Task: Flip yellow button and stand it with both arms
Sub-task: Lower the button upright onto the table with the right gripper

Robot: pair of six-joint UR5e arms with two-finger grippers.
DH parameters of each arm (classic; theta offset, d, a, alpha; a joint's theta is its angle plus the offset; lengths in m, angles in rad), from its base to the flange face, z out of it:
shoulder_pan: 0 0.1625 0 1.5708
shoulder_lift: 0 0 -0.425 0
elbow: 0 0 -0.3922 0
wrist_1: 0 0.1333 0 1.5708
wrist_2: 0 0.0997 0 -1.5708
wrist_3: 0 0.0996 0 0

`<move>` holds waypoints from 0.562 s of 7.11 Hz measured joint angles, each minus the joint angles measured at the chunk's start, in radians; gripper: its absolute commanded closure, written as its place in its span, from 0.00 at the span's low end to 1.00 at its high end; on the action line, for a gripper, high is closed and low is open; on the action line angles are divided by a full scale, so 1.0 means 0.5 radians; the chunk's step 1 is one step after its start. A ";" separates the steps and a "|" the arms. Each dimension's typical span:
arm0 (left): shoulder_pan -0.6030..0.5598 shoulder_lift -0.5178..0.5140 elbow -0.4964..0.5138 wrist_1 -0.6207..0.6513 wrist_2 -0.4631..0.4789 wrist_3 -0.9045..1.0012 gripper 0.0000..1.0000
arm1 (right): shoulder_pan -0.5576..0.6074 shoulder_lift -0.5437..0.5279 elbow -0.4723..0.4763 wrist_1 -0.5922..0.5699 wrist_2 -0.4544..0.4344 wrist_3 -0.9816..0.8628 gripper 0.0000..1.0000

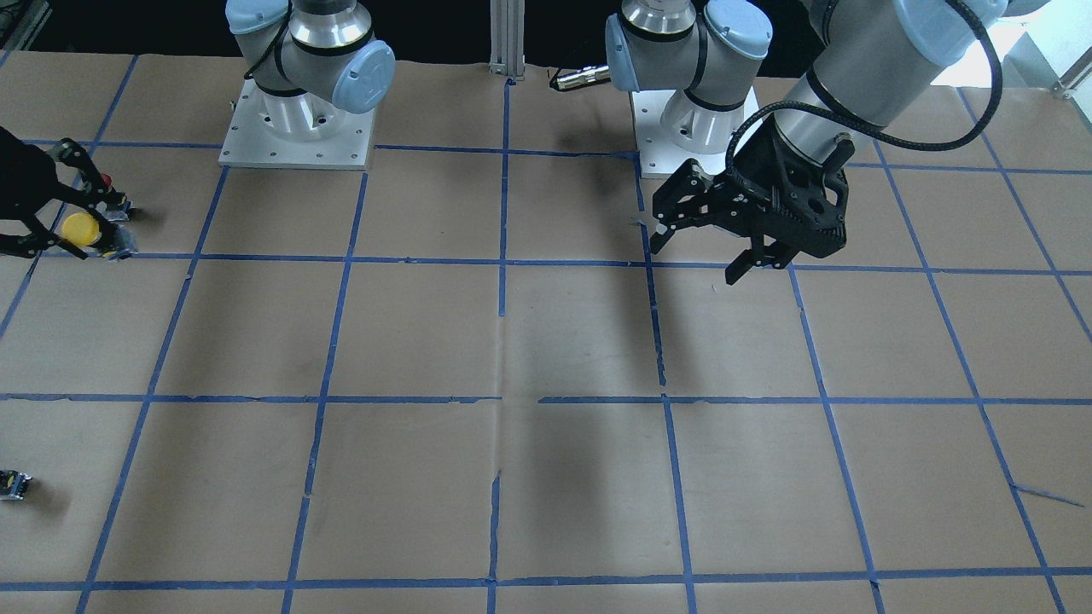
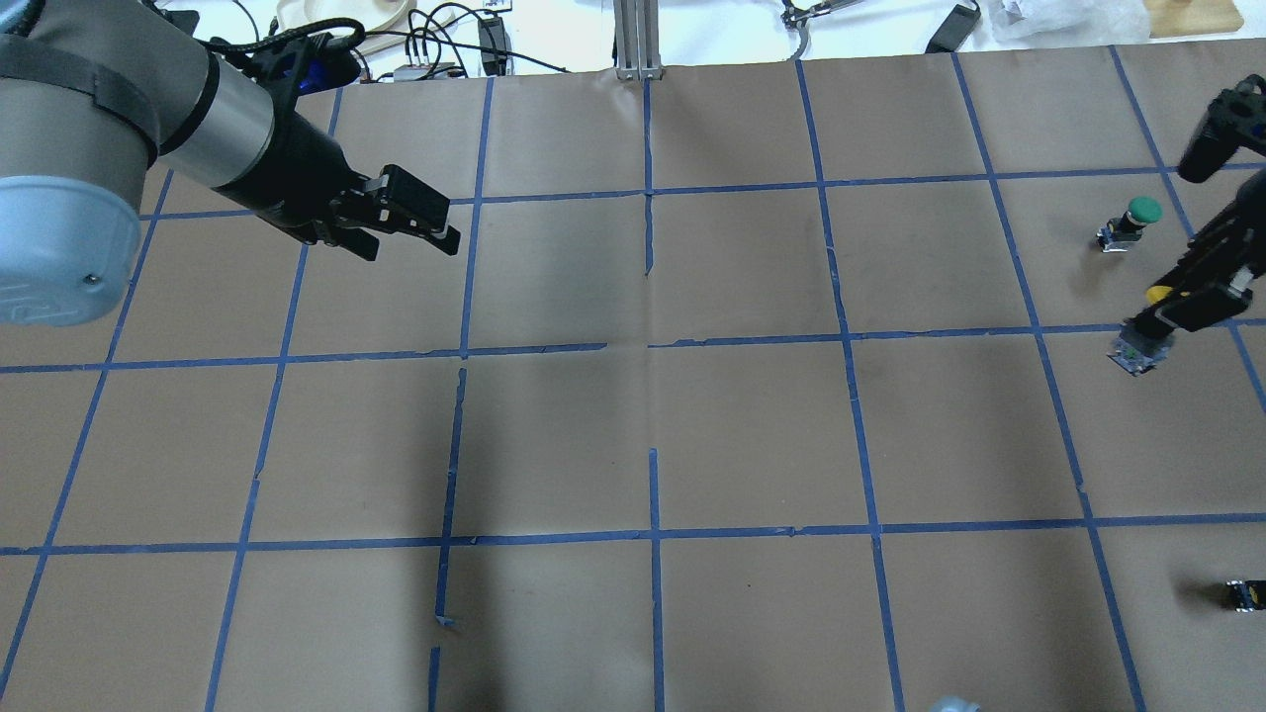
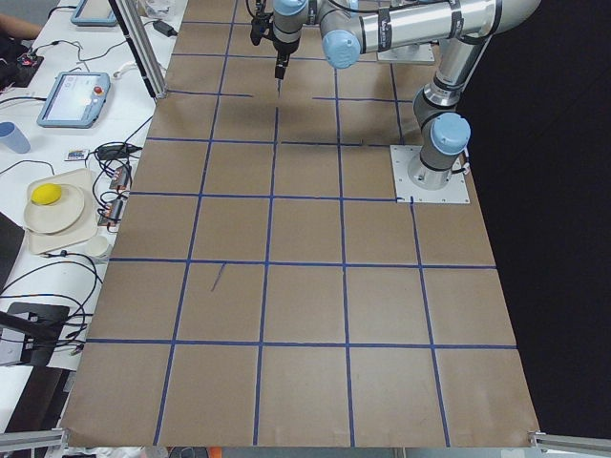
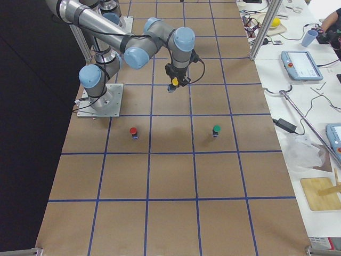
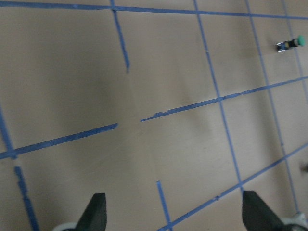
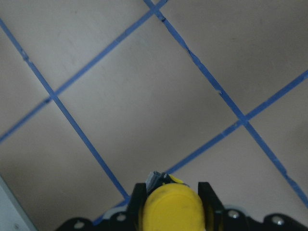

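Note:
The yellow button [image 6: 170, 210] is clamped by its cap between the fingers of my right gripper [image 6: 169, 192] and held above the table. In the overhead view the cap [image 2: 1157, 294] peeks out beside the right gripper [image 2: 1187, 302], with the grey body [image 2: 1137, 352] sticking out below it. In the front view the button [image 1: 82, 228] is at the far left, inside the right gripper [image 1: 78, 239]. My left gripper [image 2: 420, 220] is open and empty, hovering over the far left of the table [image 1: 712, 249], with both fingertips [image 5: 97, 211] in view.
A green button [image 2: 1133, 222] stands on the table near the right gripper. A red button [image 4: 133, 131] stands closer to the robot's side. Its small dark body shows at the right edge of the overhead view, the cap out of frame. Cables and devices line the far table edge.

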 measured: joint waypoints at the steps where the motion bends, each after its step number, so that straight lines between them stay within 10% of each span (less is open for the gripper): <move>1: -0.030 0.002 0.048 -0.031 0.215 -0.089 0.00 | -0.111 0.011 0.115 -0.240 -0.023 -0.419 0.79; 4: -0.127 -0.013 0.268 -0.285 0.505 -0.332 0.00 | -0.342 0.115 0.362 -0.723 -0.006 -1.359 0.82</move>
